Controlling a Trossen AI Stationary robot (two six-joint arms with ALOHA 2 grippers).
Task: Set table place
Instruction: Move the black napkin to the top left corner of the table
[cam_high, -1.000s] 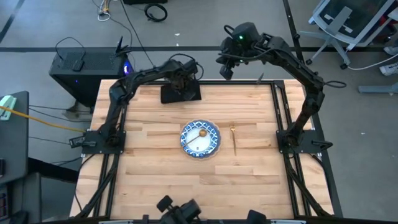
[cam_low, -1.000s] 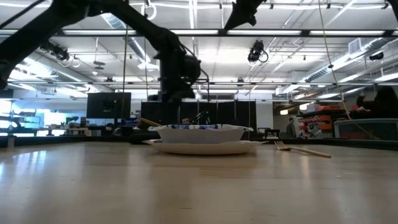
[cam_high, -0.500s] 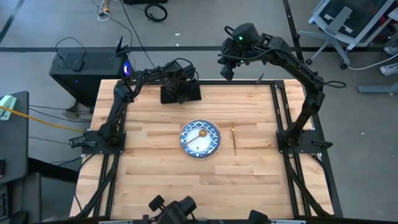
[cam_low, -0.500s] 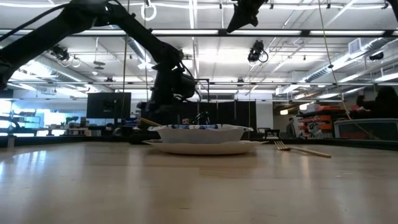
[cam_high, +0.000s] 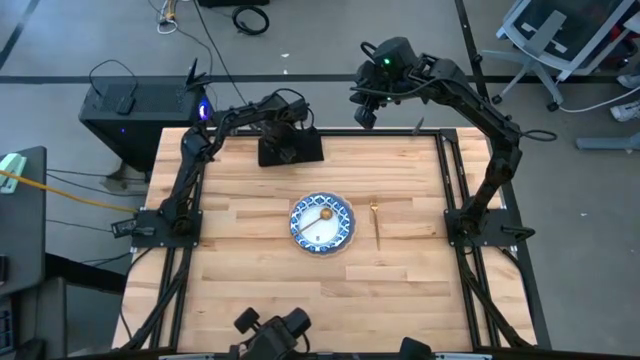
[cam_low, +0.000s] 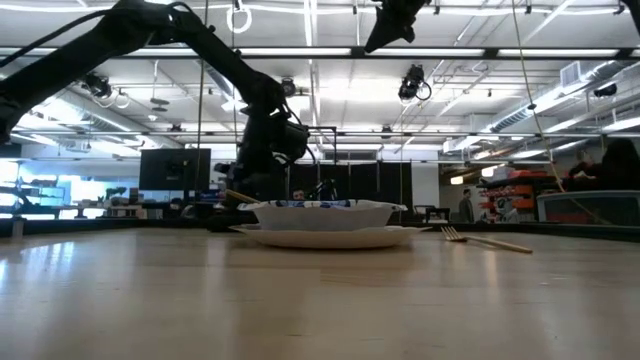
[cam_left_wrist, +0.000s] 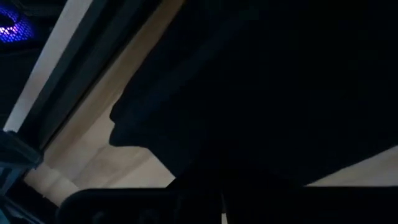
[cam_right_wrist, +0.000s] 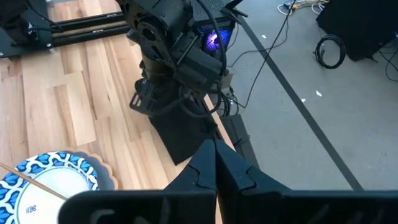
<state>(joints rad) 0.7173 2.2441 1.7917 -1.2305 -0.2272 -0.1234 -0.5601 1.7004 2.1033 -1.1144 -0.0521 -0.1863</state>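
From my station: left gripper (cam_high: 285, 135) reaches down onto the black cloth napkin (cam_high: 291, 150) at the far edge of the light-wood butcher-block worktop (cam_high: 240, 250); its jaws are shut. Right gripper (cam_high: 365, 112) hangs raised beyond the far edge, jaws closed on nothing. Blue-and-white patterned dish (cam_high: 322, 222) sits mid-worktop on a round plate (cam_low: 325, 237), thin gold spoon (cam_high: 321, 214) inside, thin gold fork (cam_high: 376, 222) just beside. Bare wood lies all round the setting.
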